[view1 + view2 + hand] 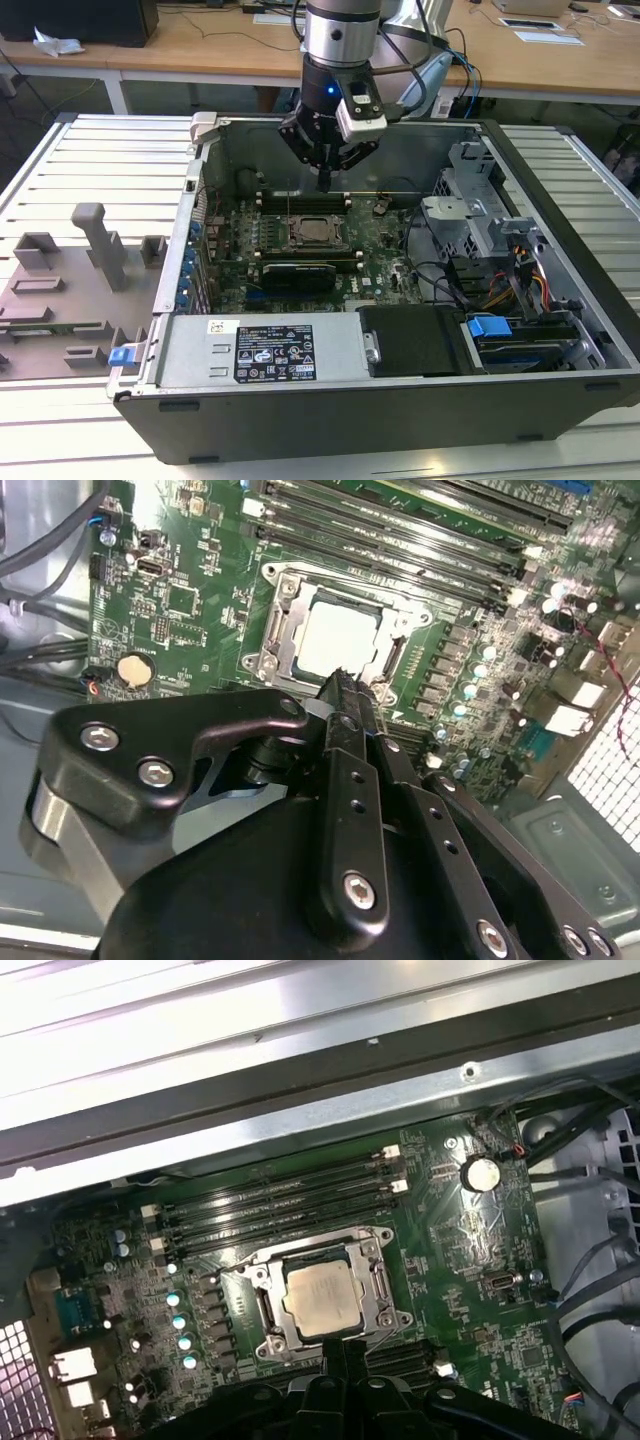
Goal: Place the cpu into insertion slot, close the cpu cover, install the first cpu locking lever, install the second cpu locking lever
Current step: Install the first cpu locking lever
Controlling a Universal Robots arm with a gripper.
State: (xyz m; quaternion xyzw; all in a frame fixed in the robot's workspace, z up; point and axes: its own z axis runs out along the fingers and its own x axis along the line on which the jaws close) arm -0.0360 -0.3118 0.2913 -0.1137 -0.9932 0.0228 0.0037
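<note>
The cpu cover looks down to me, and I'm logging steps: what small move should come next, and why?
Probably lower the shut end effector toward the edge of the insertion slot beneath its tip. The cpu sits in the slot and the cpu cover lies flat around it, so latching seems to be what remains.

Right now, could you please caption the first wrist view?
Pale silver square cpu in silver-rimmed insertion slot on green motherboard, black gripper alongside.

Open room lies above the insertion slot (313, 232), where the claw (325, 183) hangs. The drive cage (480, 215) and cables (432, 272) crowd the exterior view's right; the power supply (200, 345) walls the near side.
</note>
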